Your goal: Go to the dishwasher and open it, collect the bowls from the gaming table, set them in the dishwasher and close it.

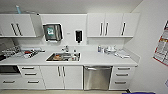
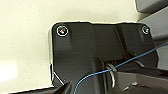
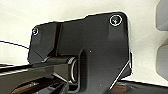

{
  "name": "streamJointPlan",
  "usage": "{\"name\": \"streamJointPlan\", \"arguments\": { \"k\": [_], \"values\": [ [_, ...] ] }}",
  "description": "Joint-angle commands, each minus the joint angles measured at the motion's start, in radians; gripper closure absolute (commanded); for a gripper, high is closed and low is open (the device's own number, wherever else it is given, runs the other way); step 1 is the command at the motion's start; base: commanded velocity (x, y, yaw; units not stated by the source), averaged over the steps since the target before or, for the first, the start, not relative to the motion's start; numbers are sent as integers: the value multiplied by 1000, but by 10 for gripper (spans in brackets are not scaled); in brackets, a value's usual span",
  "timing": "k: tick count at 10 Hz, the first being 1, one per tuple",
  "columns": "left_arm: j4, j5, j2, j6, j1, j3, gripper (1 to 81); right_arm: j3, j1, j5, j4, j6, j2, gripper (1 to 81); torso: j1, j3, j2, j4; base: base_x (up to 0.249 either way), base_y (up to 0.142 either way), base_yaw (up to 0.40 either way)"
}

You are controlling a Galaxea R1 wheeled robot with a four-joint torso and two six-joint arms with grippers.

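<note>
The dishwasher (image 1: 97, 78) stands under the white counter, right of centre in the head view. Its brushed steel front is shut, with a horizontal bar handle (image 1: 97, 68) along the top. It sits between white double cabinet doors on its left and a stack of white drawers on its right. The gaming table and the bowls are out of view. Both wrist views look past the robot's own dark plate onto a pale floor.
A sink (image 1: 63, 57) with dishes in it is set into the counter (image 1: 87, 60) left of the dishwasher. Clutter lies on the counter at far left and near the right wall. Wall cabinets (image 1: 112, 25) hang above. A poster (image 1: 162, 47) is on the right wall.
</note>
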Motion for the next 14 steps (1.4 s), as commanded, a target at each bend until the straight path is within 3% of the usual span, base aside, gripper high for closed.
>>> {"name": "streamJointPlan", "arguments": {
  "k": [1, 6, 14],
  "values": [
    [-2, 57, -19, -1, -48, 4, 10, 8, 49, -64, -4, -3, -22, 10, 0, 0, 0, 0, 135, 64, 0],
    [0, 57, -18, -1, -46, 4, 10, 8, 49, -66, -4, -3, -22, 10, 0, 0, 0, 0, 135, 64, 0],
    [-2, 57, -18, -1, -45, 4, 10, 3, 49, -64, -4, -3, -18, 10, -1, 0, 0, 0, 133, 0, 0]
  ]
}}
